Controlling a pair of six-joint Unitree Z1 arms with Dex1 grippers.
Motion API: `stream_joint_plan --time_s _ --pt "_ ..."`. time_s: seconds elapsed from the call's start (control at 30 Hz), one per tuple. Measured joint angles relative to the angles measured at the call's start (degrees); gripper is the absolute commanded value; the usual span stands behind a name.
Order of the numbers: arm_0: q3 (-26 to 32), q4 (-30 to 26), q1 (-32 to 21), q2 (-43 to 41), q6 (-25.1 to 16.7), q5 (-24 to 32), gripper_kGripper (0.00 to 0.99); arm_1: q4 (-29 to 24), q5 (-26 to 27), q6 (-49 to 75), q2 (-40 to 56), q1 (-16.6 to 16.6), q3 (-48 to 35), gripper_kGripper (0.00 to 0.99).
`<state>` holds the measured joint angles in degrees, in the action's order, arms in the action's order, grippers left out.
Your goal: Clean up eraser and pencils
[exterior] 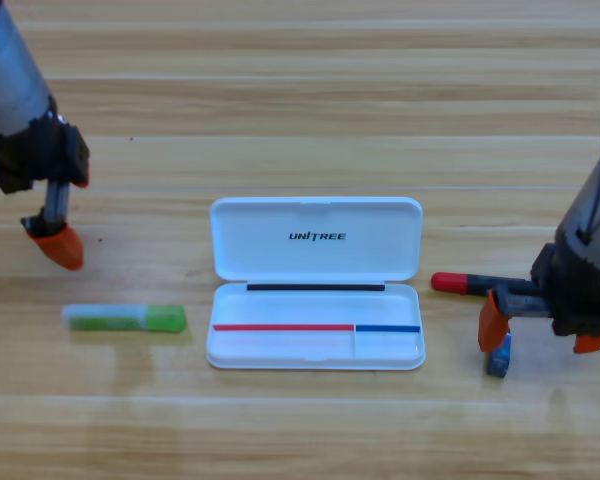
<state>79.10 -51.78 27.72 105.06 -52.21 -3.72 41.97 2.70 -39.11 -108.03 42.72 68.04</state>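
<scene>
The thick light green pencil (125,318) lies flat on the table, left of the open white case (316,350). My left gripper (60,243) hangs above and to the left of it, apart from it. The black pencil with the red cap (458,284) lies right of the case, its far end hidden under my right gripper (543,331). That gripper is open, its orange jaws spread wide and holding nothing. The tiny dark eraser (498,357) sits just below the gripper's left jaw, partly covered by it.
The case's lid (316,238) lies folded back toward the far side, and nothing is in its tray. The wooden table (310,120) stretches behind the case and along the front edge.
</scene>
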Motion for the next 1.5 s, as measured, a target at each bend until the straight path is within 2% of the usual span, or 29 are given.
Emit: stream_joint_plan --time_s 0.1,0.2,0.6,0.63,0.77,0.87,0.93,1.1,1.2,1.27,1.33,1.4,1.5 --pt "0.07 0.00 0.01 1.42 0.54 1.17 0.988 -0.55 0.04 -2.20 -1.87 -0.34 0.00 0.891" --pt "0.03 0.02 0.21 2.47 0.55 1.55 0.988 -0.82 0.39 -3.01 -3.33 -0.77 0.04 0.839" --pt "-3.98 3.22 2.63 4.12 -0.15 2.68 0.988 -2.90 0.67 -5.29 -6.59 -1.26 1.91 0.807" --pt "-4.46 3.68 2.91 4.14 -0.29 2.74 0.988 -2.90 0.74 -5.37 -6.69 -1.29 2.09 0.775" --pt "-6.61 5.61 3.69 4.18 -1.04 2.90 0.989 -2.90 2.59 -6.02 -6.93 -1.55 2.33 0.488" --pt "-7.42 6.61 4.08 4.38 -1.21 2.92 0.990 -2.90 3.75 -6.02 -7.08 -1.67 2.33 0.353" --pt "-8.12 7.31 4.38 4.72 -1.21 2.93 0.990 -2.83 4.82 -6.02 -7.19 -1.67 2.33 0.298" --pt "-9.52 9.80 4.84 5.99 -1.21 2.93 0.990 -2.14 5.47 -6.02 -7.45 -1.67 2.51 0.002" --pt "-10.04 11.22 4.88 6.70 -1.21 2.93 0.990 -1.57 5.47 -5.82 -7.68 -1.67 3.10 0.000" --pt "-10.41 12.06 4.88 7.10 -1.21 2.93 0.989 0.05 5.44 -2.60 -7.95 -1.67 4.02 0.000" --pt "-11.12 12.88 4.88 7.39 -1.21 2.93 0.989 4.46 4.03 5.11 -8.48 -1.54 6.81 0.000" --pt "-11.67 14.53 4.90 7.88 -1.21 2.93 0.988 10.74 -0.10 17.02 -8.94 -1.05 11.63 0.000" --pt "-12.08 15.81 4.90 8.79 -1.21 2.95 0.983 16.87 -6.64 40.63 -8.79 0.39 16.70 0.000"
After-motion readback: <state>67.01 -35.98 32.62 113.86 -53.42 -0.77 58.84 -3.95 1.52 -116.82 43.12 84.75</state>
